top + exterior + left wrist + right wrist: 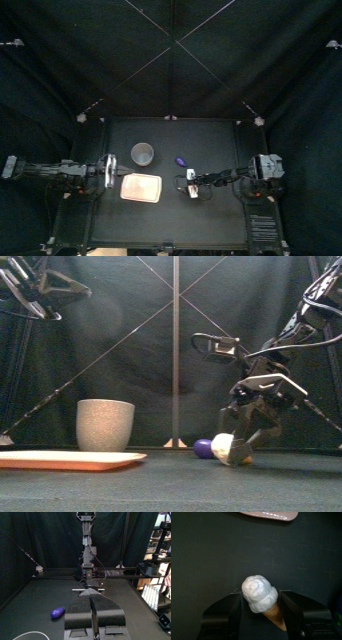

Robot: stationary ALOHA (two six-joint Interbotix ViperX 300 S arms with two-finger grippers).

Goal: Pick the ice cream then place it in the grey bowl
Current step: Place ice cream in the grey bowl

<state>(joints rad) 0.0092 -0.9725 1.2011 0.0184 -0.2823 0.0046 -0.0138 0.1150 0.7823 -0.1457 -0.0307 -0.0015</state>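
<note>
**Layout of the black table [167, 225], read as a top-view dial with 12 o'clock toward the back curtain.** At 11 o'clock stands the tall grey speckled cup [104, 424], upright, with its mouth open upward and its pale inner wall visible from above. At 8 o'clock, close in front of the cup but apart from it, lies the flat rectangular pink tray [140, 187], its pale face turned up. At 1 o'clock rests a small rounded purple toy [205, 446]. At 4 o'clock, near the centre, the right gripper [235, 452] hangs low over the table. Its two jaws are closed to the width of the toy ice cream [258, 592], a whitish scoop on a tan cone, which they pinch by its sides with the scoop reaching past the jaw tips. Whether the ice cream touches the table cannot be told. The ice cream lies outside both containers, near the purple toy, which is at its 12 o'clock, and well apart from the cup. The left gripper [92, 597] rests at 9 o'clock by the table's left edge, its jaws pressed together and holding nothing.
</note>
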